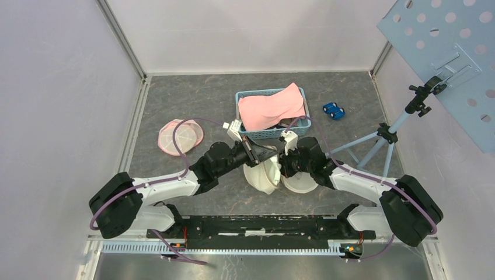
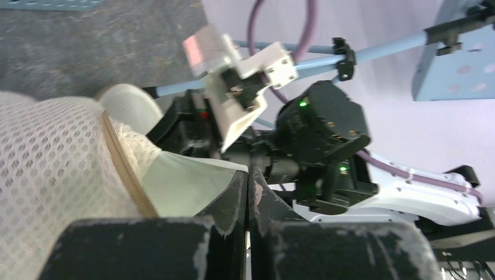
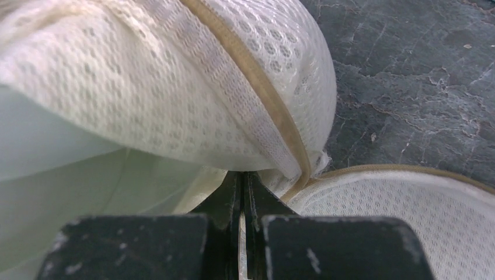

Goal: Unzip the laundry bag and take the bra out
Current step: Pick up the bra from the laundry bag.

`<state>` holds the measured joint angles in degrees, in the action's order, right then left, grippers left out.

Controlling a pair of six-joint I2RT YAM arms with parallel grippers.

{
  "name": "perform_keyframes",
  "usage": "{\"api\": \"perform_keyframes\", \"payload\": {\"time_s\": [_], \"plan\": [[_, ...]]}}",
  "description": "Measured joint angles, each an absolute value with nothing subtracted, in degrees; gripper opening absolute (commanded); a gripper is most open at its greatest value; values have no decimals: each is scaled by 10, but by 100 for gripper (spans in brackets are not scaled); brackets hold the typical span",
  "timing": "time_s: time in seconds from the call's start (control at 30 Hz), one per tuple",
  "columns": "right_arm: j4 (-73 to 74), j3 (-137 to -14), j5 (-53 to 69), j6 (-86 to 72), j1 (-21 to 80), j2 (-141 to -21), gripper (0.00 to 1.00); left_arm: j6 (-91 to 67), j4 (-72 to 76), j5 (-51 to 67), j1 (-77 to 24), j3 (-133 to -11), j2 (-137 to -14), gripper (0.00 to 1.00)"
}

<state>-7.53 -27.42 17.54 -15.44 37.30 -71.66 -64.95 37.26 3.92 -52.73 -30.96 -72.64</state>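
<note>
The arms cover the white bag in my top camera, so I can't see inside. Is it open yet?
Observer: Yes. The right wrist camera shows the mesh bag split into two halves, its tan zipper edge parted.
Operator: Is something inside?
Observer: The left wrist camera shows a smooth pale cup behind the mesh, probably the bra.
Operator: Are the claws grabbing it?
Observer: The left gripper and right gripper are both shut, tips against cloth; whether they pinch any, I cannot tell.
</note>
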Motion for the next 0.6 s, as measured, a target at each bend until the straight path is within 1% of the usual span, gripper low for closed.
{"api": "perform_keyframes", "payload": {"time_s": [0.23, 0.27, 0.33, 0.4, 0.47, 0.57, 0.6], "plan": [[-86, -274, 175, -156, 379, -722, 1, -665, 417, 40, -527, -319, -725, 2], [-87, -275, 175, -156, 379, -722, 6, -672, 428, 34, -527, -318, -725, 2], [-90, -276, 176, -156, 379, -723, 23, -688, 463, 23, -527, -310, -725, 2], [-89, -278, 178, -161, 379, -723, 38, -696, 478, 13, -527, -305, -725, 2], [-84, -283, 180, -163, 379, -721, 48, -696, 472, 3, -527, -305, -724, 2], [-48, -301, 176, -156, 379, -698, 60, -696, 455, -18, -527, -299, -718, 2], [-34, -309, 172, -152, 379, -686, 63, -696, 448, -27, -527, -295, -715, 2]]}}
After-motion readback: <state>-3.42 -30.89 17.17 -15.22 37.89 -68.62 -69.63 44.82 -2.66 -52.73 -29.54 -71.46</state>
